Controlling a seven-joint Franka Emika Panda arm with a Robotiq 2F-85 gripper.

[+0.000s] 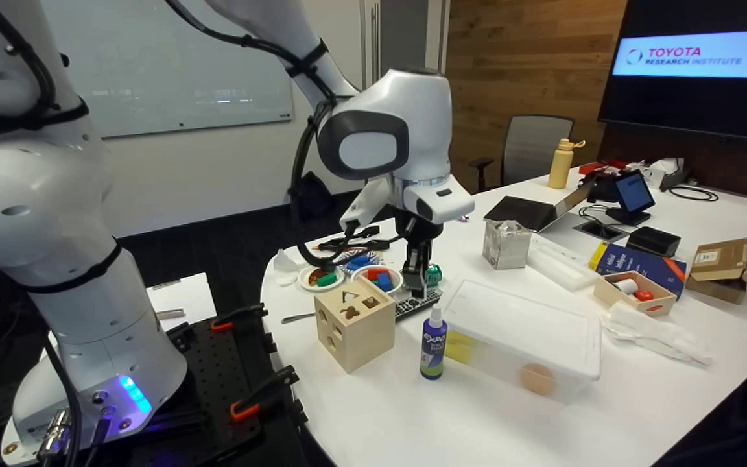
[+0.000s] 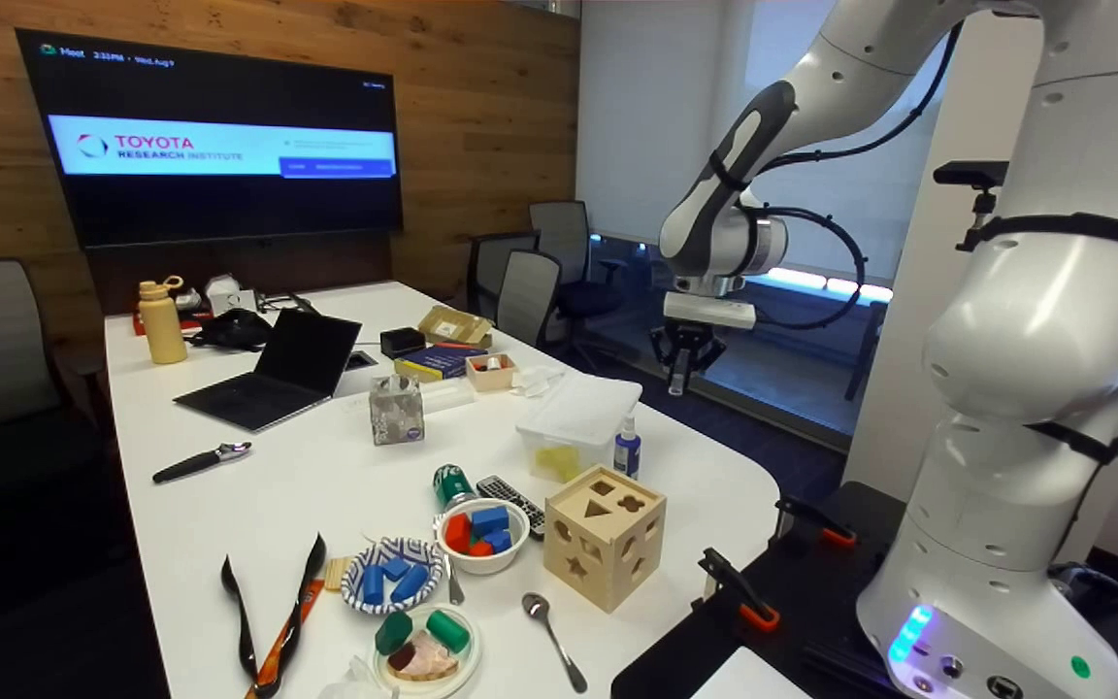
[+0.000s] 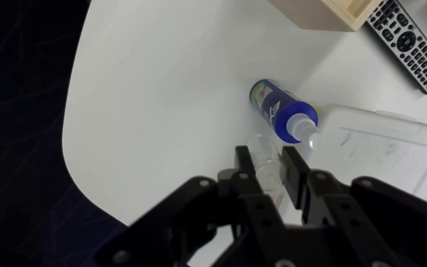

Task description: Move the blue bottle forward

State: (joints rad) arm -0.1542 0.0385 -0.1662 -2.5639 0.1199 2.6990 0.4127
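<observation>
The blue bottle (image 1: 433, 350), a slim spray bottle with a white nozzle and green around its foot, stands upright on a white table (image 1: 373, 415), just beside a corner of a cloudy plastic bin (image 3: 384, 148) with a lid; whether the two touch cannot be told. On another side, across a strip of bare tabletop, sits a wooden box (image 1: 360, 324) with shaped holes, and a remote control (image 3: 408, 44) lies next to that box. In the wrist view, a broad bare stretch of tabletop runs from the bottle to the table's rounded edge, leaving free room there, while the bin takes up the opposite side. The gripper (image 3: 266, 159) hangs above the table, near the bottle but apart from it in both exterior views. Its dark fingers stand partly spread, gripping a see-through cylinder (image 3: 270, 174) whose far end reaches past the fingertips.
</observation>
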